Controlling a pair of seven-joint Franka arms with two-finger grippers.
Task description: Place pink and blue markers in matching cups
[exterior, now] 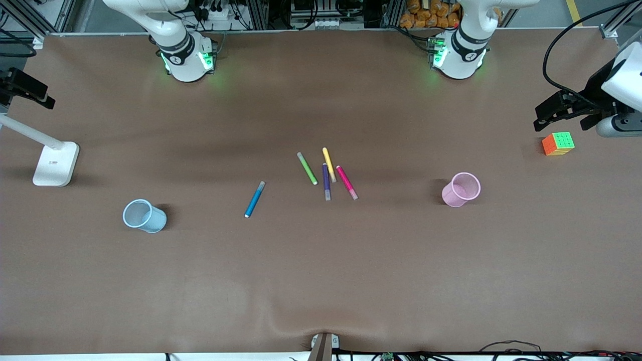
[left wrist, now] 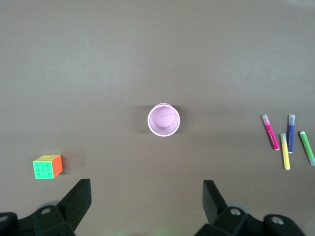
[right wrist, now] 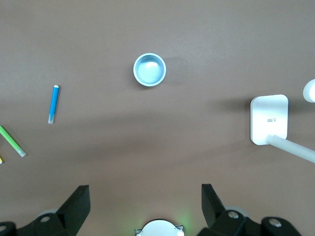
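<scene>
The pink marker [exterior: 347,182] [left wrist: 270,132] lies mid-table in a small cluster of pens, on the side toward the pink cup [exterior: 461,189] [left wrist: 164,119], which stands upright toward the left arm's end. The blue marker [exterior: 255,199] [right wrist: 53,103] lies alone between that cluster and the blue cup [exterior: 144,216] [right wrist: 149,69], upright toward the right arm's end. My left gripper [left wrist: 146,196] hangs open and empty high over the table, with the pink cup in its view. My right gripper [right wrist: 145,201] is also open and empty, high over the table by its own base. Both grippers show in the front view.
Green [exterior: 307,168], yellow [exterior: 329,164] and purple [exterior: 326,181] markers lie beside the pink one. A colourful cube [exterior: 557,144] [left wrist: 47,167] sits at the left arm's end. A white lamp base [exterior: 55,163] [right wrist: 269,119] stands at the right arm's end.
</scene>
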